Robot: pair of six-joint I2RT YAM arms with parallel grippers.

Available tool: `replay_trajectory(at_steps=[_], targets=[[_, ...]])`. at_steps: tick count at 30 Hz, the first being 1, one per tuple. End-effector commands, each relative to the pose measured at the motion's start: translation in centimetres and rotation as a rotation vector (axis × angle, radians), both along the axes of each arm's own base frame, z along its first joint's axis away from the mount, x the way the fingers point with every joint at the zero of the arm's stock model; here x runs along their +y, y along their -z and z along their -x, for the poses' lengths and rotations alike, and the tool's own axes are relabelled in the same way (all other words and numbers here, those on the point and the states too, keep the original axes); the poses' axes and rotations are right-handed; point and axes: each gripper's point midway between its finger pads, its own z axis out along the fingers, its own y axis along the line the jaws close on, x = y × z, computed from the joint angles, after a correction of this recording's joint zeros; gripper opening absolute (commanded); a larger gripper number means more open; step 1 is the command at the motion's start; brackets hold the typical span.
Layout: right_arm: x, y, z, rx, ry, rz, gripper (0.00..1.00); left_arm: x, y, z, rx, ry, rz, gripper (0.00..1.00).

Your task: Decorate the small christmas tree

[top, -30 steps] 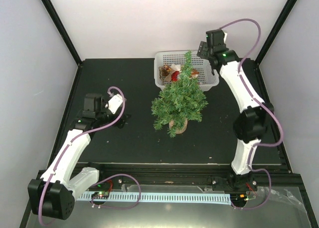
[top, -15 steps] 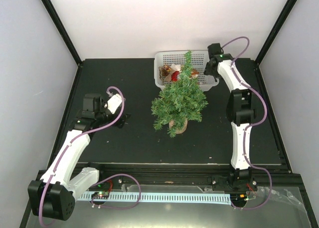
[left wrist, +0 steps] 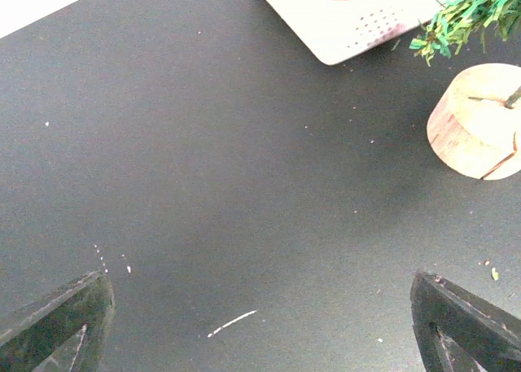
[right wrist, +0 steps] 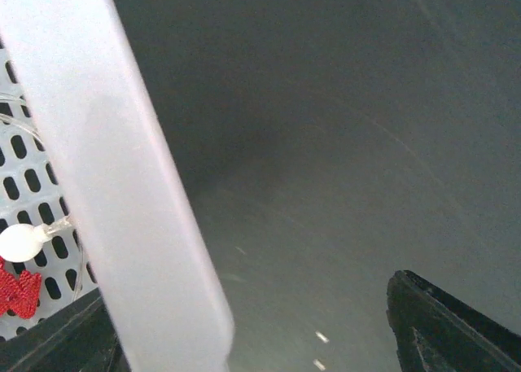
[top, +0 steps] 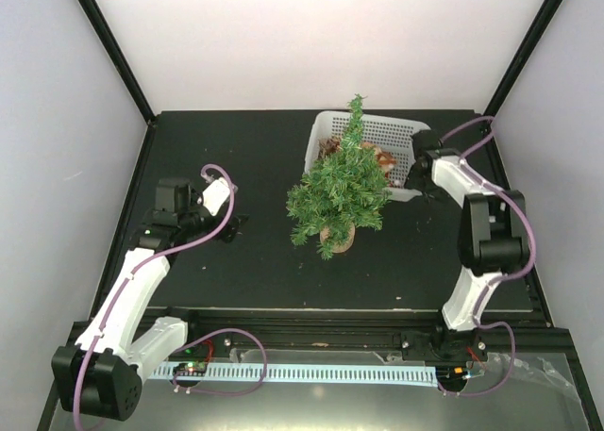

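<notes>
Standing upright mid-frame, the small christmas tree (top: 338, 188) is bushy dark green on a tan base; left gripper (left wrist: 260, 286) and right gripper (right wrist: 244, 307) gape wide.

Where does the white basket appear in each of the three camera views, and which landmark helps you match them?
Top external: the white basket sits upper centre-right, behind the small christmas tree.
Left wrist: one corner of the white basket shows at the top edge, right of centre.
Right wrist: the white basket crosses the left side as a slanted rim, with its mesh wall further left.
Shared landmark: the black tabletop beneath it in every view.
</notes>
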Motion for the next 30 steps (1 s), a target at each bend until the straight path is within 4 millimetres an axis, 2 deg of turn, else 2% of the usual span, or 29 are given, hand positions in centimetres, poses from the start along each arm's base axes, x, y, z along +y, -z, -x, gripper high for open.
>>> replay_trajectory(at_steps=[1,5,8,11,13,15,18,21,24,27,30], targets=[[-2.0,-2.0,3.3,-0.108,0.103,0.019,0.82,-0.5,-1.5,0.2,-0.034,0.023,0.038,0.99],[-3.1,-3.4,7.3,-0.153,0.165,0.024,0.82,-0.7,-1.6,0.2,-0.031,0.031,0.046,0.99],[-3.9,-4.7,9.6,-0.205,0.221,0.018,0.80,-0.8,-1.7,0.3,-0.032,0.036,0.050,0.99],[-4.3,-8.4,9.6,-0.339,0.229,0.020,0.77,-0.8,-1.6,0.3,-0.033,0.037,0.050,0.99],[-3.8,-11.8,8.2,-0.457,0.169,0.006,0.76,-0.7,-1.5,0.3,-0.030,0.036,0.048,0.99],[-2.9,-14.2,6.0,-0.521,0.097,-0.011,0.75,-0.7,-1.4,0.2,-0.028,0.033,0.046,0.99],[-1.7,-15.6,2.4,-0.485,0.006,-0.016,0.75,-0.6,-1.3,0.2,-0.027,0.030,0.041,0.99],[0.2,-15.7,-1.9,-0.431,-0.084,-0.066,0.72,-0.5,-1.2,0.1,-0.024,0.023,0.037,0.99],[0.9,-14.0,-4.8,-0.356,-0.100,-0.091,0.68,-0.5,-1.1,0.3,-0.016,0.021,0.035,0.99],[1.4,-12.1,-6.4,-0.317,-0.099,-0.122,0.65,-0.3,-1.3,0.4,-0.027,0.018,0.032,0.99],[1.5,-9.6,-6.4,-0.274,-0.066,-0.174,0.57,-0.4,-1.4,0.5,-0.025,0.019,0.034,0.99]])
